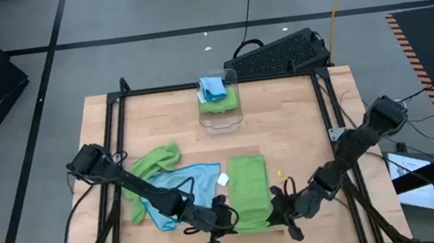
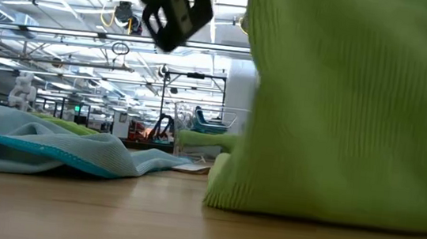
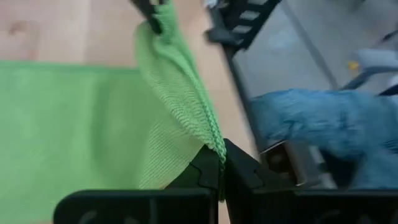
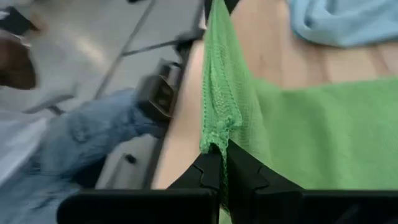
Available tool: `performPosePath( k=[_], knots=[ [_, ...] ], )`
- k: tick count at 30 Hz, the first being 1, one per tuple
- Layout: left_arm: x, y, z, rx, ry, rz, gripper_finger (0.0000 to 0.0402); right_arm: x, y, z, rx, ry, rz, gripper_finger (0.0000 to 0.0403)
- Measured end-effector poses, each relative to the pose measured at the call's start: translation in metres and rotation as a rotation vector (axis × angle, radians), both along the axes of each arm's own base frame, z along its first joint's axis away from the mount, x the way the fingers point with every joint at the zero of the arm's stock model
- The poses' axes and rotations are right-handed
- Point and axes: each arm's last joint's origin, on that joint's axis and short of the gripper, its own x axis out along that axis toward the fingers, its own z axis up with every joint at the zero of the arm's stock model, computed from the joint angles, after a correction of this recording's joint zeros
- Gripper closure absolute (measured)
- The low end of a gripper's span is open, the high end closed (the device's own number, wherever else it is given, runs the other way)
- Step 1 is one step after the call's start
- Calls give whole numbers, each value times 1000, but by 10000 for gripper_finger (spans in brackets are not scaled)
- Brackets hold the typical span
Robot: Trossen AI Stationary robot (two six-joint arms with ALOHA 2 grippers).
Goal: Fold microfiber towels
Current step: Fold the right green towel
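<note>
High view: left tool [image 1: 227, 217] and right tool [image 1: 282, 210], each clamped on the green towel [image 1: 249, 185], lift its surface-front-edge corners for folding.

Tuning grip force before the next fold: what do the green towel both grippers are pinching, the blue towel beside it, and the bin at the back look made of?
Green towel: soft knit, likely microfiber; ribbed loops show where the left gripper and right gripper pinch its edge.
Blue towel: similar matte cloth, lying in limp folds.
Bin: clear, glossy, probably rigid plastic; towels show through it.
</note>
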Motion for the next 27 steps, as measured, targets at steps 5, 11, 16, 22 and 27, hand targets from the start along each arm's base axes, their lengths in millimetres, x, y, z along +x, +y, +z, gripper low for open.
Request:
performPosePath(
  k=[5, 11, 16, 22, 27],
  knots=[
    [1, 11, -11, 75, 75, 54, 393, 3, -3, -13, -74, 27, -61, 401],
    [9, 35, -3, 149, 45, 82, 392, -5, -16, 3, -177, 23, -106, 401],
    [18, 61, -4, 203, 59, 125, 396, -9, -32, 15, -290, 12, -213, 401],
    [19, 96, -14, 309, 193, 266, 391, 1, -53, 12, -356, 48, -291, 401],
    [20, 119, -18, 364, 251, 324, 396, 9, -70, 11, -417, 53, -347, 401]
  ],
)
